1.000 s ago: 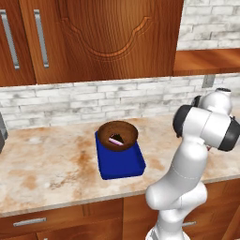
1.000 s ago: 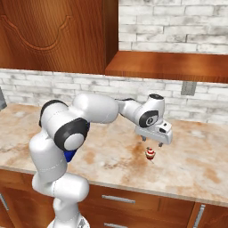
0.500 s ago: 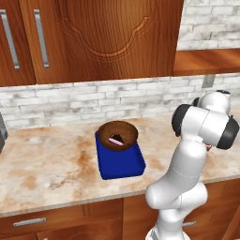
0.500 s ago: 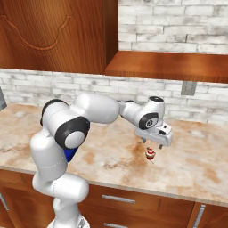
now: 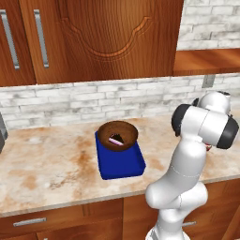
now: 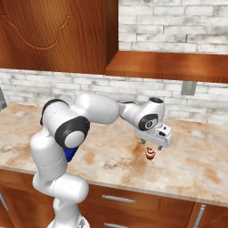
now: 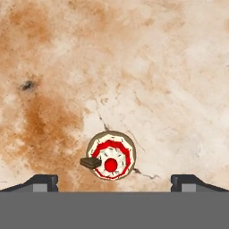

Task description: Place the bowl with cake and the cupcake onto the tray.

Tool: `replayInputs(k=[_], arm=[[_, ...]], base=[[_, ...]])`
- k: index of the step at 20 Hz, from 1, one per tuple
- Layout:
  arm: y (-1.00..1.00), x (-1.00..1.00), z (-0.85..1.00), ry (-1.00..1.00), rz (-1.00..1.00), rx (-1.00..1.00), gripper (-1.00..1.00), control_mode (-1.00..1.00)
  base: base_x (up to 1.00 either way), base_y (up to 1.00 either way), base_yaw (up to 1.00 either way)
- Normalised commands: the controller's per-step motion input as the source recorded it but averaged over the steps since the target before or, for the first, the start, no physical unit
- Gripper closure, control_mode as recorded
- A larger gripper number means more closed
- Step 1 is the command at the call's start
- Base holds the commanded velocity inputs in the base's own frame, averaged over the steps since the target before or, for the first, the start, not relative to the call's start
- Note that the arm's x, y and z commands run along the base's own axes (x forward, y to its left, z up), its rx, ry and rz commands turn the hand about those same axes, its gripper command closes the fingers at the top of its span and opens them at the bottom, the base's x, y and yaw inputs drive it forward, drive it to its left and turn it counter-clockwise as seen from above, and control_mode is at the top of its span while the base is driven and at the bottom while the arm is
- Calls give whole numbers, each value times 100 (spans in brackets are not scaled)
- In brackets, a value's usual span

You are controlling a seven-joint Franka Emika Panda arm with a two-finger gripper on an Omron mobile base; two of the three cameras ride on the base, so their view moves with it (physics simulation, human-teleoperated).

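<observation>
The bowl with cake (image 5: 117,134) sits on the far end of the blue tray (image 5: 120,163), which lies on the marbled desk (image 5: 51,164); the bowl covers that end of the tray, so the rim beneath it is hidden. In the right base view the tray (image 6: 70,153) shows only as a blue sliver behind the robot's shoulder, and the bowl is hidden there.

The cupcake (image 6: 150,154) stands on the desk well to the right of the tray, apart from it. The gripper (image 6: 152,145) hangs just above it, pointing down, its jaws spread wide and holding nothing. In the hand view the cupcake (image 7: 110,155) appears from above, white frosting ringed in red with a red dot, lying between the two finger tips (image 7: 42,181) and closer to the left one. A small dark piece juts from its left side; what it is cannot be made out. In the left base view the arm's own bulk hides most of the cupcake.
</observation>
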Motion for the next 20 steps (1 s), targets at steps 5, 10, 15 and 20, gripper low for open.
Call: replayInputs(k=[5,10,15,20], arm=[[6,-10,-9,0,0,0,-100,-100],[0,0,-9,0,0,0,-100,-100],[0,1,-17,0,0,0,-100,-100],[0,6,-17,0,0,0,-100,-100]], base=[[0,0,0],[0,0,0],[0,0,0],[0,0,0]])
